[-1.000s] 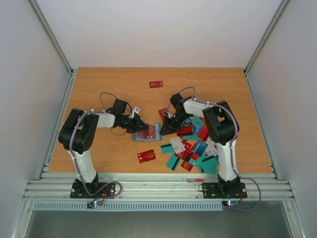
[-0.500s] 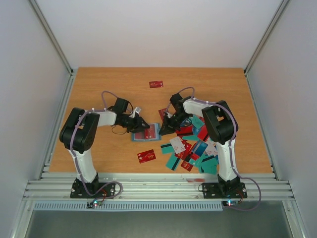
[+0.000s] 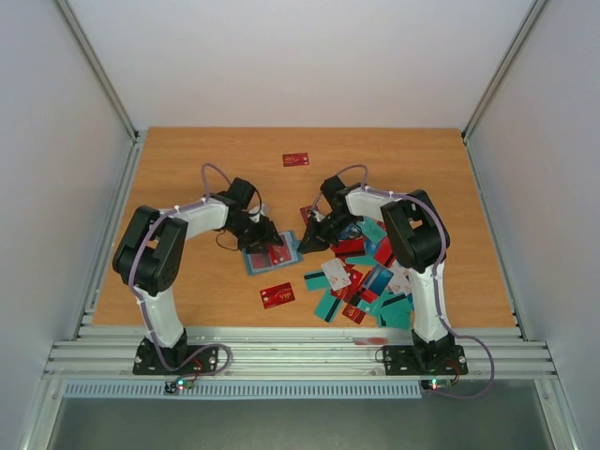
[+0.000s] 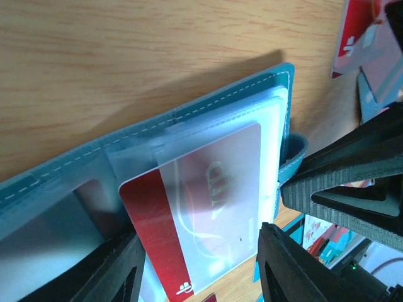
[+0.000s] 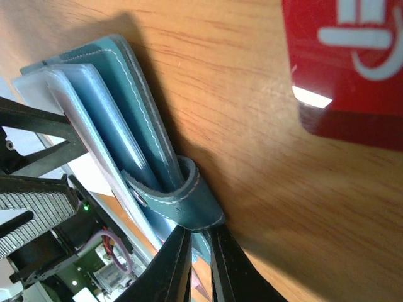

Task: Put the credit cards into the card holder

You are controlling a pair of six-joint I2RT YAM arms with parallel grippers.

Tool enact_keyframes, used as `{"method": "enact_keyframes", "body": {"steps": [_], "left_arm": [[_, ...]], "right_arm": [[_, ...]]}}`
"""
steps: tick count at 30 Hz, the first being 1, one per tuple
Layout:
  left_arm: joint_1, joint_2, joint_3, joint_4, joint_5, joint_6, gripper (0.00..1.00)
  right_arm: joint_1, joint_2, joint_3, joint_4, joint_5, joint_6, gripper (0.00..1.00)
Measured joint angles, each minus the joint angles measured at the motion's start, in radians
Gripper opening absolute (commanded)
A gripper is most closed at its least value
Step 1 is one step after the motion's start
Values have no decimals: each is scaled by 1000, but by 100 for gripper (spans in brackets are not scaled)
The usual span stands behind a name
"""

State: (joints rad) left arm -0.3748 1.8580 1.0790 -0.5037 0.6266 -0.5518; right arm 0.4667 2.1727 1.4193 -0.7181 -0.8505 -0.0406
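The teal card holder [image 3: 263, 262] lies open on the table between my two grippers. In the left wrist view its stitched teal cover [image 4: 220, 104] and clear pockets show. A red card [image 4: 151, 233] sits with its top part slid under a translucent pocket. My left gripper [image 3: 268, 241] is opening over this card, one finger on each side [image 4: 200, 231]. My right gripper [image 3: 307, 241] is shut on the holder's right edge at its teal strap [image 5: 189, 207], with the fingers nearly together [image 5: 198, 229].
A pile of red, teal and white cards [image 3: 366, 281] lies right of the holder under the right arm. One red card [image 3: 277, 295] lies in front of the holder and another [image 3: 295, 159] lies far back. A red card [image 5: 346, 56] lies near the right gripper.
My left gripper has stayed over the holder with the red card. The holder has turned a little. The right gripper has stayed on the holder's edge.
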Motion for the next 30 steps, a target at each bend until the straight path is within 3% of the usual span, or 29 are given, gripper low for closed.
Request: {"method": "enact_keyframes", "body": {"steps": [13, 30], "left_arm": [[-41, -1, 98, -212, -153, -107, 58], [-59, 9, 98, -179, -160, -249, 57]], "right_arm": [[8, -3, -46, 104, -41, 47, 11], [28, -23, -101, 191, -57, 78, 10]]}}
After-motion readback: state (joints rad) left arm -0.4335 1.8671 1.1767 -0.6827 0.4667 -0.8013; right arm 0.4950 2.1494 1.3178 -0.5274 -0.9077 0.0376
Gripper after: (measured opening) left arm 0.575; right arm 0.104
